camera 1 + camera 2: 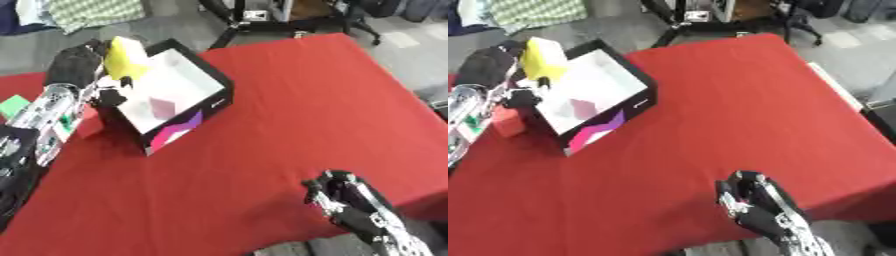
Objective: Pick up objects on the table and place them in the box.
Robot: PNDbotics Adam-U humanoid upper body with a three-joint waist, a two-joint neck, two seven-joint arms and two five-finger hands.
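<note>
While gripped in the curled fingers of the left hand [77,64], one yellow block [125,59] hangs over the left rim of the single black-sided, white-lined box [188,120] near the far left corner of the red-clothed table [297,110]. One pinkish shape inside the box. One red block [507,121] beside the box's left wall, half hidden by the arm. One green piece [13,106] at the left edge. Right hand [346,197] near the front edge, fingers loosely curled, holding nothing.
</note>
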